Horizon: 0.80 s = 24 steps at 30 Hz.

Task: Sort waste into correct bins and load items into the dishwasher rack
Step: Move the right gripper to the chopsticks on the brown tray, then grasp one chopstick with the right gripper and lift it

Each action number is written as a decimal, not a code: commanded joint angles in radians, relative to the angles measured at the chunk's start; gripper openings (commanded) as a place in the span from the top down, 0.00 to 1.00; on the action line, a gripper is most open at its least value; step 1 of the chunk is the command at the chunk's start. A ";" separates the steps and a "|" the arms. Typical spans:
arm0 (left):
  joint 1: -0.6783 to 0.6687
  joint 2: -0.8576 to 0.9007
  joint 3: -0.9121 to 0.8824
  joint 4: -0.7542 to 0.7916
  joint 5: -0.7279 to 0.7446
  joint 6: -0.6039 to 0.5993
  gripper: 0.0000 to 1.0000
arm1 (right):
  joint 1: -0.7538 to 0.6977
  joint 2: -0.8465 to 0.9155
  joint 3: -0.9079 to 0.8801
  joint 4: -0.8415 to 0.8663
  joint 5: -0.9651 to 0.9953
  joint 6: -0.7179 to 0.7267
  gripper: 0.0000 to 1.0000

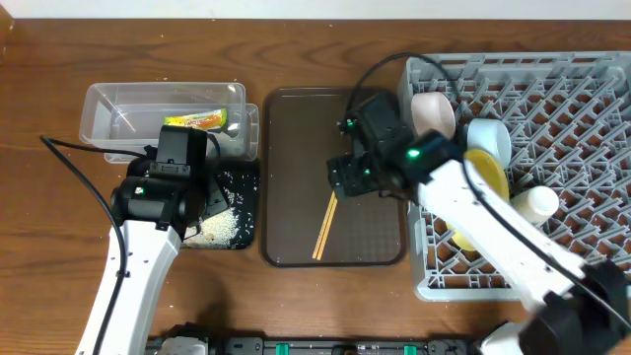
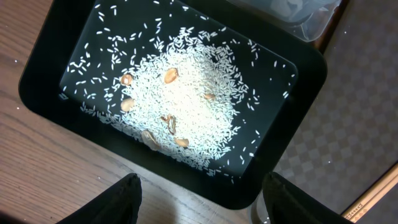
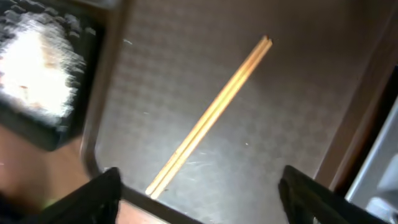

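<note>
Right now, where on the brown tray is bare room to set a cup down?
The brown tray is bare between its left rim and the chopsticks. The black tray beside it is crowded with rice.

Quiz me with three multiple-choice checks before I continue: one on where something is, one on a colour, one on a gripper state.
1. Where are the chopsticks? A) dishwasher rack B) brown serving tray C) clear tub
2. What colour is the tray holding the rice? A) black B) yellow C) grey
3. How is the right gripper? A) shut on chopsticks B) shut on a cup C) open, empty
Answers: 1B, both lie on the serving tray; 2A, rice covers the black tray; 3C, its fingers spread above the chopsticks, holding nothing.
</note>
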 commanded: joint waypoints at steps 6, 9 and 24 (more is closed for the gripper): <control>0.005 0.003 -0.004 -0.005 -0.016 0.013 0.35 | 0.045 0.180 0.006 0.023 0.080 0.198 0.40; 0.005 0.003 -0.004 -0.005 -0.016 0.013 0.35 | 0.045 0.227 0.006 0.033 0.080 0.204 0.41; 0.005 0.003 -0.004 -0.005 -0.016 0.013 0.35 | 0.053 0.355 0.006 0.051 0.100 0.264 0.39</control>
